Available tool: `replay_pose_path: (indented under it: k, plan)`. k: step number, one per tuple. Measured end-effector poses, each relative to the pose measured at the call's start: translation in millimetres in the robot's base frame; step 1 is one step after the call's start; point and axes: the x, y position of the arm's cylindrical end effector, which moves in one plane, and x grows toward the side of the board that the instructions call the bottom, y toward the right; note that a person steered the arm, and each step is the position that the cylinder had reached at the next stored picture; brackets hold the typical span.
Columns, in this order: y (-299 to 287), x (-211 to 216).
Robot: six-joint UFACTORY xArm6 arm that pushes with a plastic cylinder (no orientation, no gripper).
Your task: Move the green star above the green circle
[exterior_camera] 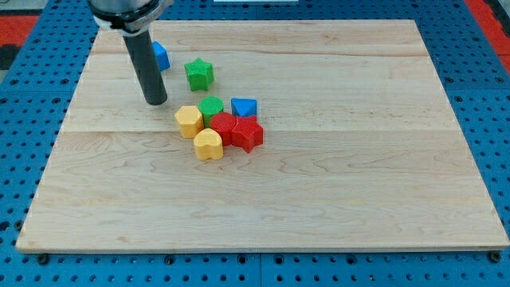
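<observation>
The counter (335, 159) is a pale wooden board lying on a blue sheet full of little holes (486, 88). There is no pincer here, only a dark rod. My tip (156, 102) rests on the wood, left of the green star (199, 73) and apart from it.

The green star sits alone, just up and left of the green circle (211, 107). The circle is packed in a bunch with other blocks.

I count two green blocks, two yellow blocks (189, 121), two red blocks (247, 133) and two blue blocks (244, 107).
</observation>
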Motion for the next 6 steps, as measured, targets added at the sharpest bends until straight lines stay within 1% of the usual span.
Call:
replay_pose_path:
  k: [1, 2, 3, 5, 6]
  plan:
    - [21.3, -48.2]
    - [1.1, -80.7]
    - [16.9, -64.5]
    - [17.5, -70.5]
    - [45.2, -74.9]
